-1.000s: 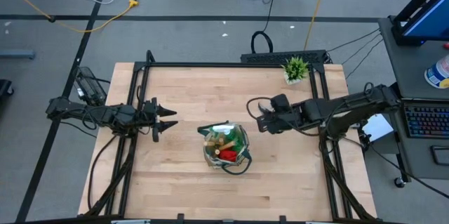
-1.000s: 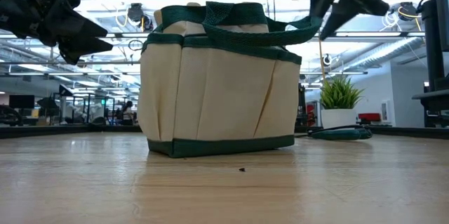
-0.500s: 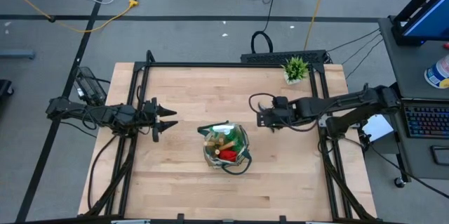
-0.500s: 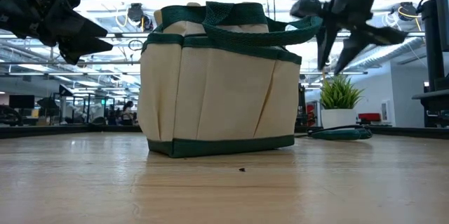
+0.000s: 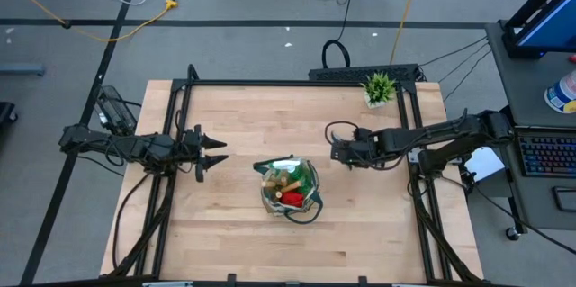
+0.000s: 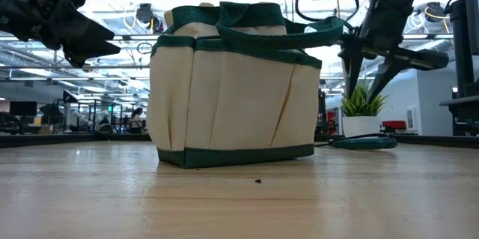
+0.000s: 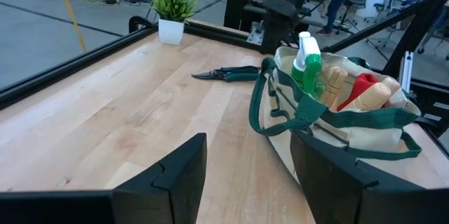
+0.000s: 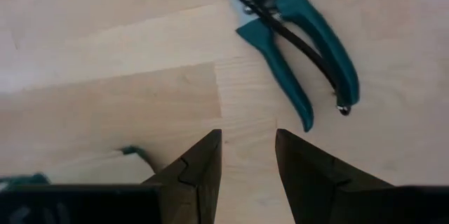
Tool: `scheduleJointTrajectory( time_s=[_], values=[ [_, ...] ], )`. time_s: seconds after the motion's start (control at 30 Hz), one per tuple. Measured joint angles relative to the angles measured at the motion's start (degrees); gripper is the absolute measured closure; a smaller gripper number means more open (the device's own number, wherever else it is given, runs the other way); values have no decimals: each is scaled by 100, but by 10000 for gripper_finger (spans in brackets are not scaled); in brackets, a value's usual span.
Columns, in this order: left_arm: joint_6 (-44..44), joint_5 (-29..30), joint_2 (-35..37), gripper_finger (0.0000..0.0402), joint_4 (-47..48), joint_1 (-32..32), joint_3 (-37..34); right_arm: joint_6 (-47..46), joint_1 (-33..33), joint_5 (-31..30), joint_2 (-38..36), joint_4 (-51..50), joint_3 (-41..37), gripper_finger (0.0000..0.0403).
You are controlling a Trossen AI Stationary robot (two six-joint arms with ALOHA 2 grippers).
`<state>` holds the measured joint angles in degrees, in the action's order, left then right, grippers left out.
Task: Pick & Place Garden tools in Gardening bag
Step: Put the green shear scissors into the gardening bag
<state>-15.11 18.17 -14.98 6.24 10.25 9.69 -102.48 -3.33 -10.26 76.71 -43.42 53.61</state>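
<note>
The bag [image 5: 290, 187] sits mid-desk [image 5: 252, 116], tools inside. The shears [image 8: 295, 31] lie flat at its 1 o'clock. The right claw [image 8: 247, 155] hovers spread over them, empty. The left claw [image 5: 214, 154], at the bag's 9 o'clock, is spread and empty.

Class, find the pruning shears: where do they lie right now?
The pruning shears lie flat on the table, right of the gardening bag, under the right gripper.

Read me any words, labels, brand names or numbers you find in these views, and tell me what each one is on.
No text can be read in any view.
Gardening bag: plain fabric, no lettering shows.
Pruning shears: no marking shows.
Spray bottle in the bag: no label legible.
</note>
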Motion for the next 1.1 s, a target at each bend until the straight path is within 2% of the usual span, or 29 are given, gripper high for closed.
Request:
scheduleJointTrajectory(
  time_s=[0.23, 0.6, 0.93, 1.1],
  values=[
    [0, 0, 0, 190, 0, 2, 0, -1183, 0, -67, 0, -7, -90, 277],
    [22, 0, 0, 190, 0, 0, 0, -3172, -42, -1095, 0, 37, -92, 277],
    [39, 0, 0, 190, 2, 2, 0, -3434, -39, -1212, 0, 29, -92, 277],
    [39, 0, 0, 190, 2, 2, 0, -2690, -39, -1264, 0, 31, -92, 277]
  ],
)
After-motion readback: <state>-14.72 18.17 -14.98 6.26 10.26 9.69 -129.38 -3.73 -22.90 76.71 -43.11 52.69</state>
